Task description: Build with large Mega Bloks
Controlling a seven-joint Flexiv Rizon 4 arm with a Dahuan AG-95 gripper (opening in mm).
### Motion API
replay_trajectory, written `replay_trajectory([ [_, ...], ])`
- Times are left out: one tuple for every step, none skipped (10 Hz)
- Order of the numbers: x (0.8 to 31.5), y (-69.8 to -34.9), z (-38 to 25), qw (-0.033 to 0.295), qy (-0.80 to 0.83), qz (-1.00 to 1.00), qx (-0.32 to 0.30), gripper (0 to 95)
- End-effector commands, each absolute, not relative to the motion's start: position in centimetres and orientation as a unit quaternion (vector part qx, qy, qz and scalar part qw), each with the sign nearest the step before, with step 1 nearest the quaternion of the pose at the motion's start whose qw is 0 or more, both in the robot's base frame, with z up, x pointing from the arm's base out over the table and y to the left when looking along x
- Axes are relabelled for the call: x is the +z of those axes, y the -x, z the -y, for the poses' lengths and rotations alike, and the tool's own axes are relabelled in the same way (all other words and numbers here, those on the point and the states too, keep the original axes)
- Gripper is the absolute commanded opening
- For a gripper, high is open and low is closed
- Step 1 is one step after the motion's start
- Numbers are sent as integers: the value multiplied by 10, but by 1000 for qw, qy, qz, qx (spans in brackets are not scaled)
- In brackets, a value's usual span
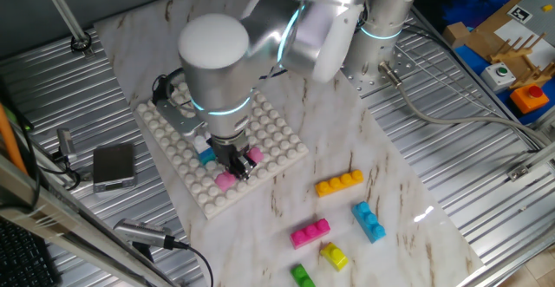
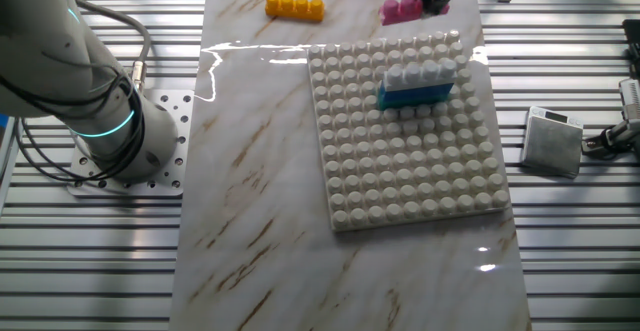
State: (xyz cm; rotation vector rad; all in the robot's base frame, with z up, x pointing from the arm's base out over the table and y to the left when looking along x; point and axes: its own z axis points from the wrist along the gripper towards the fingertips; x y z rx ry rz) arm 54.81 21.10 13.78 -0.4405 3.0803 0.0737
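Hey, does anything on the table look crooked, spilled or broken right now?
Nothing stands out. The white brick sits level on the blue brick on the baseplate, and nothing looks spilled or broken.

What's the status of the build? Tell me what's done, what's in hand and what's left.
Done: a white brick sits stacked on a blue brick on the baseplate. In hand: the gripper appears closed on a pink brick over the baseplate; it is not seated. Left: an orange brick, a loose blue brick, a magenta brick, a yellow brick and a green brick lie off the baseplate.
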Motion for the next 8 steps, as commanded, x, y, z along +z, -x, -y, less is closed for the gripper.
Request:
replay_trajectory([
  [140,-545,-210,18,124,-992,20,0],
  [140,-545,-210,20,109,-994,20,0],
  [140,-545,-210,20,100,-995,19,0],
  [140,-545,-210,20,96,-995,18,0],
  [140,-545,-210,20,92,-995,18,0],
  [144,-544,-198,17,103,-994,18,0],
  [152,-543,-178,17,116,-993,20,0],
  [160,-543,-160,17,129,-991,22,0],
])
